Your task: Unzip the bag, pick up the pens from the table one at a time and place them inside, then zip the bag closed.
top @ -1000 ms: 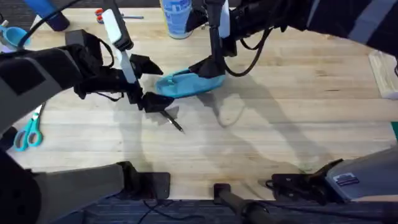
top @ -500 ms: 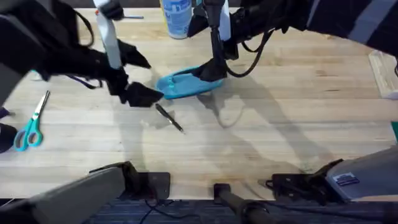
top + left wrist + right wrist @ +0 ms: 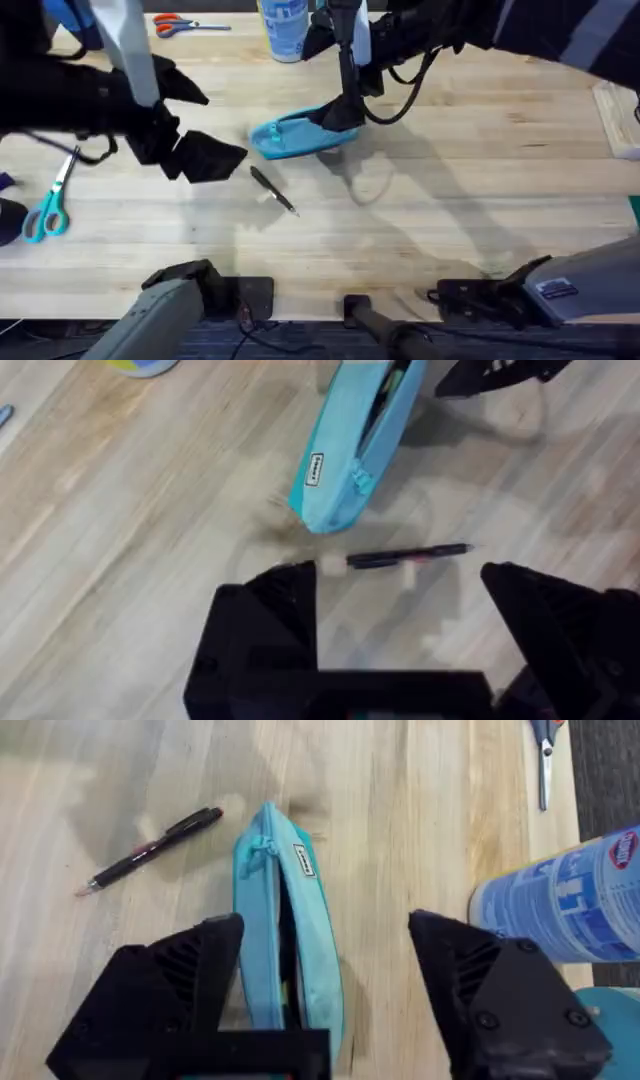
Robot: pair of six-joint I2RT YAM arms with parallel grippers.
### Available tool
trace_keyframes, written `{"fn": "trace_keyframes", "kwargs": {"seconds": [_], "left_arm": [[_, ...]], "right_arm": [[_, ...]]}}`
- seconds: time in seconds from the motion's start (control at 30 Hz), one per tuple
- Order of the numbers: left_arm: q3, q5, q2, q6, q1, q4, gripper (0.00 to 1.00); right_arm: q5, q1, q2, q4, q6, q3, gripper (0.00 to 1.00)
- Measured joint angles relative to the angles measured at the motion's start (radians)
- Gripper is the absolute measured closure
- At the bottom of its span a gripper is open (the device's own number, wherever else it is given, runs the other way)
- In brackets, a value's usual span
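Left fingers (image 3: 400, 620) spread wide, hovering high to the left of the pen (image 3: 410, 556). Right fingers (image 3: 320, 980) apart too, well above the unzipped bag (image 3: 285, 920) on the desk (image 3: 450, 200).

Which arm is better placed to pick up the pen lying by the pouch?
The left. Its open gripper hangs high to the left of the pen, empty. The right gripper hangs open well above the unzipped pouch, farther from the pen.

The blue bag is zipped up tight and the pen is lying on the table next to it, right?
Not quite. The bag is unzipped: the right wrist view shows a dark gap running along its top, and the left wrist view shows the same opening. The rest is right: the pen lies on the table beside the bag, apart from it.
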Motion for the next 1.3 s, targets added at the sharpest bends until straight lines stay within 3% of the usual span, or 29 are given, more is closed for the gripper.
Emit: {"fn": "trace_keyframes", "kwargs": {"seconds": [0.27,0.6,0.7,0.77,0.87,0.9,1.1,1.3], "left_arm": [[0.0,0.014,-0.123,-0.1,0.0,-0.034,0.007],[0.0,0.028,-0.143,-0.125,0.0,-0.034,0.007],[0.0,0.029,-0.143,-0.128,0.0,-0.034,0.007],[0.0,0.029,-0.143,-0.129,0.0,-0.034,0.006],[0.0,0.029,-0.143,-0.129,0.0,-0.034,0.006],[0.0,0.029,-0.143,-0.129,0.0,-0.034,0.006],[0.0,0.029,-0.143,-0.129,0.0,-0.034,0.006],[0.0,0.028,-0.143,-0.129,0.0,-0.034,0.006]], "right_arm": [[0.0,0.0,0.0,0.0,0.0,0.0,0.005],[0.0,0.0,0.0,0.0,0.0,0.0,0.03],[0.0,0.0,0.0,-0.001,0.002,0.0,0.247],[0.0,0.0,0.0,-0.001,0.001,0.0,0.472],[0.0,0.0,0.0,-0.001,0.004,0.0,0.897],[0.0,0.0,0.0,-0.002,0.008,0.0,0.951],[0.011,0.0,0.0,-0.006,0.057,0.001,0.972],[0.129,0.005,0.0,-0.154,0.096,0.082,0.972]]}}
